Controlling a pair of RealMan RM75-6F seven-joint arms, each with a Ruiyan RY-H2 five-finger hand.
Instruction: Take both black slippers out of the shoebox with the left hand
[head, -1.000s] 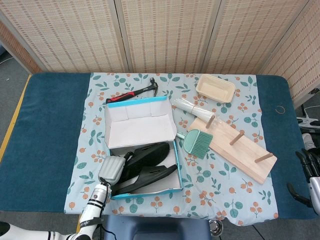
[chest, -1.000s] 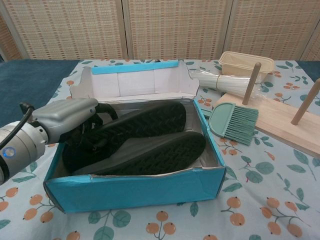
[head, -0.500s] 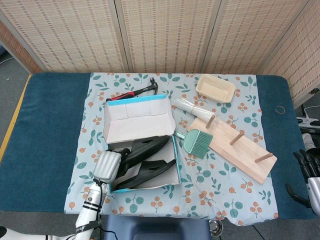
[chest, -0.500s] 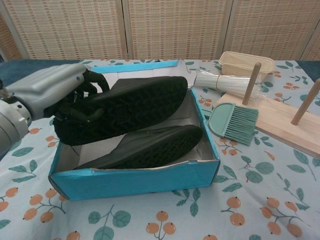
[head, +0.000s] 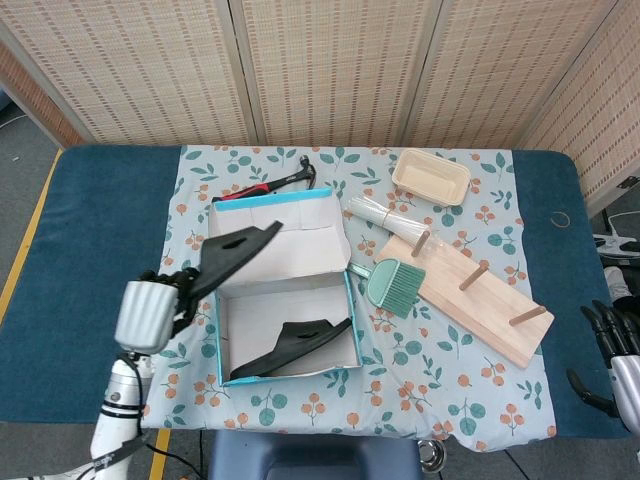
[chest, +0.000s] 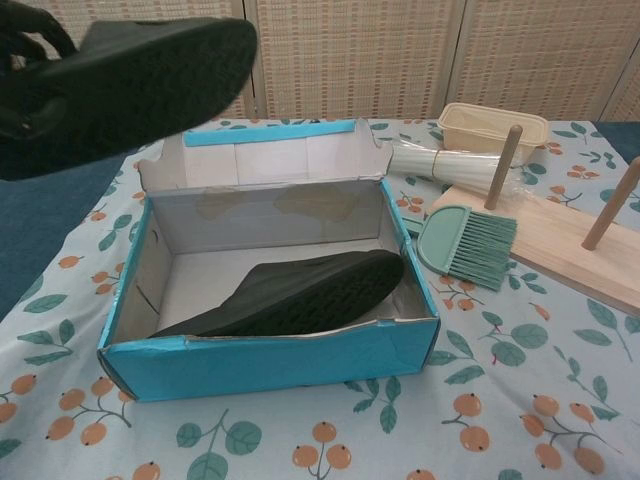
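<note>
My left hand (head: 150, 310) grips one black slipper (head: 232, 258) and holds it in the air above the left wall of the blue shoebox (head: 288, 372). In the chest view that slipper (chest: 120, 85) fills the upper left, sole towards the camera, with dark fingers (chest: 25, 30) at its left end. The second black slipper (chest: 295, 295) lies on its side inside the shoebox (chest: 270, 355), along its front wall. My right hand (head: 615, 345) shows at the right edge of the head view, off the table, its fingers apart and holding nothing.
Behind the box lies a red and black hammer (head: 268, 185). To its right are a green hand brush (head: 392, 283), a wooden peg board (head: 480, 295), a bundle of white sticks (head: 380, 212) and a beige tray (head: 431, 176).
My left hand has lifted the upper slipper out of the box, up and to the left. The box has settled flat again with one slipper inside. The right hand has barely moved.
</note>
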